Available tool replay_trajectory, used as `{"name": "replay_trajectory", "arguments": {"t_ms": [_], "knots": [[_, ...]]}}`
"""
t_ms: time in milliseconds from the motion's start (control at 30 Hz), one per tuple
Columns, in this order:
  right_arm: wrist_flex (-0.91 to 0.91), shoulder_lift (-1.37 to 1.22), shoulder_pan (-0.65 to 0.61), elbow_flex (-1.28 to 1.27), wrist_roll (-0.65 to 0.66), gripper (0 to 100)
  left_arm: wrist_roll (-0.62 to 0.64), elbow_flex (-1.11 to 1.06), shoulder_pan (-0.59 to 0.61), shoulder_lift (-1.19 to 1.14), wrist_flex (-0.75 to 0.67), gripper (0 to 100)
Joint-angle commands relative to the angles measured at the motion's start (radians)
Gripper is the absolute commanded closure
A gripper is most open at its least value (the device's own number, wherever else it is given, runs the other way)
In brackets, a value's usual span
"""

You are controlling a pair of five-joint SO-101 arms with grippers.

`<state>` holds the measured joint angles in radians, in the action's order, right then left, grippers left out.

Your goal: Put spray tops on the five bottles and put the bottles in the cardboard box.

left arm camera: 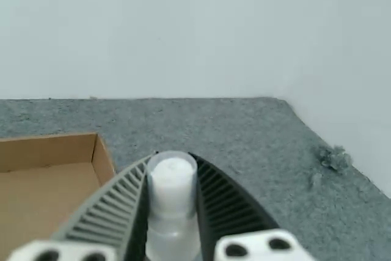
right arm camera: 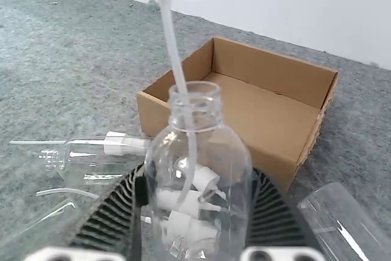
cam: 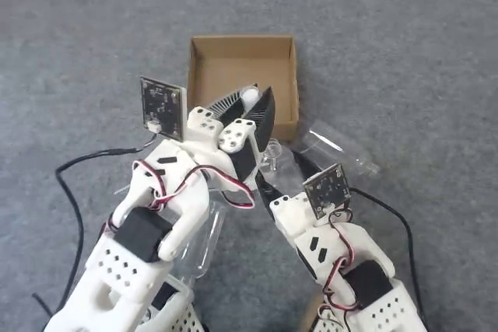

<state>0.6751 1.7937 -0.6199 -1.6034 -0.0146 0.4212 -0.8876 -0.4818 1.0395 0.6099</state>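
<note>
Left hand (left arm camera: pixel 173 162) grips spray top (left arm camera: pixel 173 191) (tube (right arm camera: pixel 176 59) in bottle (right arm camera: pixel 198 151), right hand (right arm camera: pixel 197 181) gripping)

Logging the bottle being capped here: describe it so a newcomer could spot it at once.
Find the cardboard box on the grey mat. Just short of it, the right gripper clamps a clear bottle. Unlike the neighbouring bottle lying on its side, it stands upright, with a white dip tube running down into its open neck.
</note>
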Motion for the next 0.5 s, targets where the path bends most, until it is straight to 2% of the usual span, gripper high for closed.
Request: {"name": "replay_trajectory", "arguments": {"t_ms": [0, 400, 467], "knots": [[-0.018, 0.022, 0.010, 0.006, 0.015, 92.3, -0.005, 0.013, -0.002, -0.035, -0.037, 99], [-0.025, 0.022, 0.013, -0.018, 0.015, 92.3, -0.012, -0.053, -0.005, -0.038, -0.043, 99], [-0.025, 0.022, 0.015, -0.018, 0.015, 92.3, -0.051, -0.053, -0.006, -0.040, -0.037, 99]]}}
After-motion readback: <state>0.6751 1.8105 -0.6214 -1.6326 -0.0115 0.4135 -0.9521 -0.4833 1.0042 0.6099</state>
